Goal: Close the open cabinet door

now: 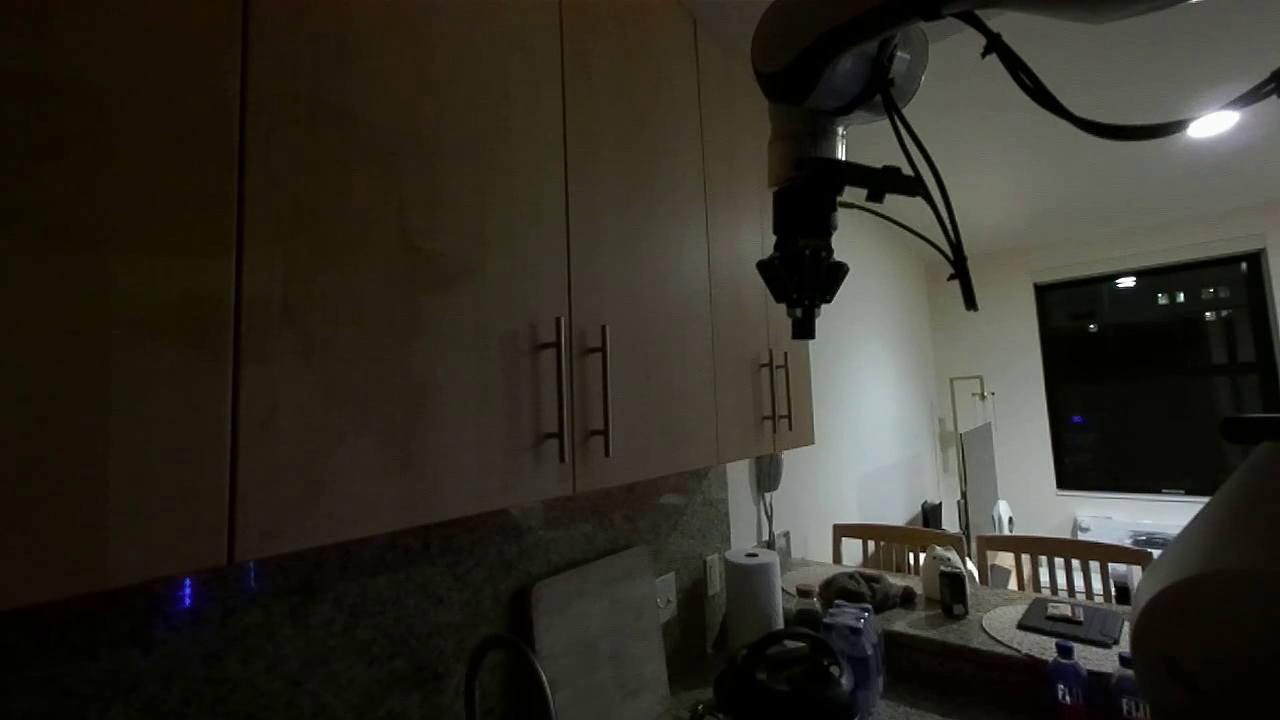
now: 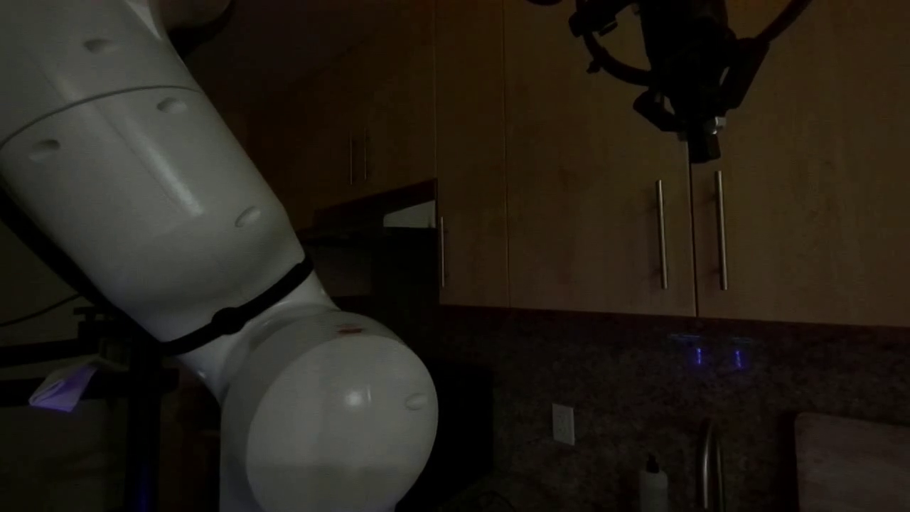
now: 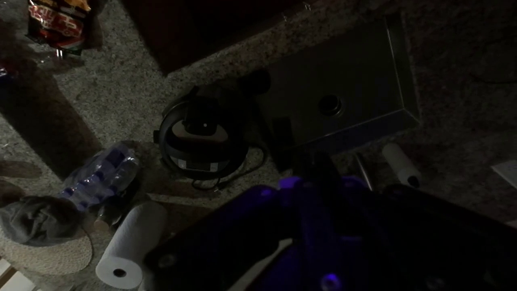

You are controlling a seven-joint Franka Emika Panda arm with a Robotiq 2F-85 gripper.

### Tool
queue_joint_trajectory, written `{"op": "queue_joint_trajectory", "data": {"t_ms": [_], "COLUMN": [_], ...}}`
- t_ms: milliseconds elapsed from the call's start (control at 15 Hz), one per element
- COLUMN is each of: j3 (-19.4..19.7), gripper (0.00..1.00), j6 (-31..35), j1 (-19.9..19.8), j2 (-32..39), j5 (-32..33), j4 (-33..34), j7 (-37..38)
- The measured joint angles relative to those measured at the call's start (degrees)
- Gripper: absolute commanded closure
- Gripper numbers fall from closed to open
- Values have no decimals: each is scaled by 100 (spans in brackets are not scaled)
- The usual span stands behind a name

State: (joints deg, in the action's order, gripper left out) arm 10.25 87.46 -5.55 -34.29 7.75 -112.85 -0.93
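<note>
My gripper [image 1: 803, 325] is murky in the second exterior view, fingertips pressed together, paired cabinet doors [image 1: 640, 250] flush with tops cropped, open air down to the counter [image 3: 117, 76].

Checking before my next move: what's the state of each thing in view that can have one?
Nearer pair's left cabinet door: looks closed
Nearer pair's right cabinet door: looks closed
Farther pair of cabinet doors: look closed
Tool: looks shut, pointing down, holding nothing visible
Ceiling light: on
Board: propped, leaning
Paper towel roll: standing upright
Snack bag: cannot tell whether opened
White bottle: upright
FIJI bottles: capped, upright
</note>
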Motion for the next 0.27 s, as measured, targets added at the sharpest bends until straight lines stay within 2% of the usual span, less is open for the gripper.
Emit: {"op": "queue_joint_trajectory", "data": {"t_ms": [267], "j3": [-17], "gripper": [91], "j6": [0], "j1": [0], "j2": [3], "j5": [0], "j4": [0], "j7": [0]}}
